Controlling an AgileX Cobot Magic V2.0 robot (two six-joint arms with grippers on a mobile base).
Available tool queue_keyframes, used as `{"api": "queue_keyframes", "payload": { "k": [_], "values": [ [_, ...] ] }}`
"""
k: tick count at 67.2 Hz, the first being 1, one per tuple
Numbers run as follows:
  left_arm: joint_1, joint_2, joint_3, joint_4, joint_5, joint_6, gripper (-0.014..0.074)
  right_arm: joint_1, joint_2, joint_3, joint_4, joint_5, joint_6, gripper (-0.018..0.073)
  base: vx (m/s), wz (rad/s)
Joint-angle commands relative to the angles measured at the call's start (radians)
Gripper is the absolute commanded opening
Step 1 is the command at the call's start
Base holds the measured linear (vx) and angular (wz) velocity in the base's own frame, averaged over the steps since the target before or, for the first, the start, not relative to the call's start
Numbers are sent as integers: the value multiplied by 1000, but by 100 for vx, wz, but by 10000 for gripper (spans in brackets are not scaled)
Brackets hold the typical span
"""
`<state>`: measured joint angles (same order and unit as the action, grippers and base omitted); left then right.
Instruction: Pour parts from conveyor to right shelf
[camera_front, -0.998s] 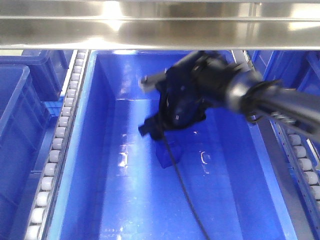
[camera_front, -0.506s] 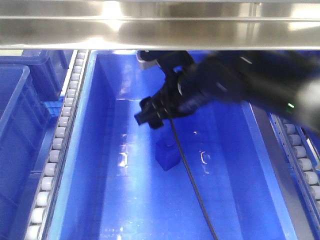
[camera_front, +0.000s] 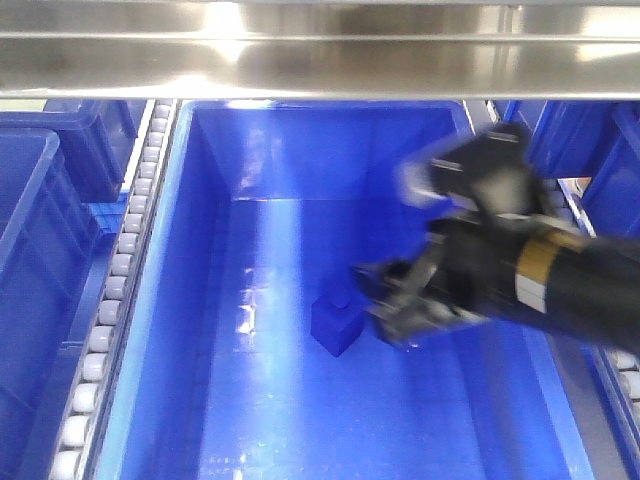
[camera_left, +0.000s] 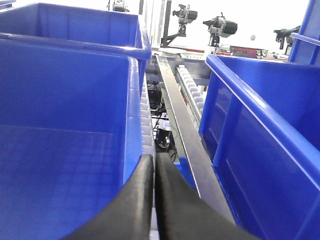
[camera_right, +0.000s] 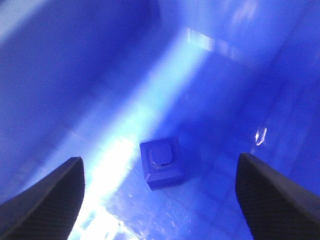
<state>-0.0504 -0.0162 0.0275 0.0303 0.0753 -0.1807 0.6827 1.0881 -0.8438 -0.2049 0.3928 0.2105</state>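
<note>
Right up close in the right wrist view, the two dark fingers (camera_right: 47, 192) sit at the bottom corners of the picture, spread wide with nothing between them: the right claw (camera_right: 160, 200) is open and empty. Just past and below them, dead centre between the tips, the little blue block (camera_right: 161, 161) lies on the floor of the big blue bin (camera_right: 75, 60), stud facing up, turned roughly cornerwise to the bin walls. It's nearly a cube, so there's no long axis to speak of; either pair of faces would do for a pinch, I'd judge.

From the front camera, the right arm (camera_front: 520, 270) reaches in from the right side, wrist bent down into the bin, and the block (camera_front: 336, 322) sits just left of the claw's tip, close but apart. That view is smeared with motion blur, so exactly how near is hard to call.

Over on the other side, the left claw (camera_left: 154, 185) shows its fingers pressed together, gripping nothing, pointing along the gap between two more bins toward the roller rail (camera_left: 192, 90). It's well away from the block, so the right arm is clearly the nearer one.

The block is in a bin on the steel shelf (camera_front: 320, 60), not on any conveyor, so this piece looks delivered.
</note>
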Motion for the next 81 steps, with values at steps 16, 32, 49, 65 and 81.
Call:
{"api": "queue_keyframes", "payload": {
  "k": [16,32,49,65,81],
  "values": [
    [-3,-7,22,-9,-75,-4,-6,-1,-423,170,-2,-66,2,593,0,0],
    [-3,-7,22,-9,-75,-4,-6,-1,-801,354,30,-53,-39,593,0,0],
    [-3,-7,22,-9,-75,-4,-6,-1,-1109,529,-10,-54,-86,593,0,0],
    [-3,-7,22,-9,-75,-4,-6,-1,-1096,589,-3,-90,-96,488,0,0],
    [-3,-7,22,-9,-75,-4,-6,-1,-1096,589,10,-98,-96,20,0,0]
  ]
}}
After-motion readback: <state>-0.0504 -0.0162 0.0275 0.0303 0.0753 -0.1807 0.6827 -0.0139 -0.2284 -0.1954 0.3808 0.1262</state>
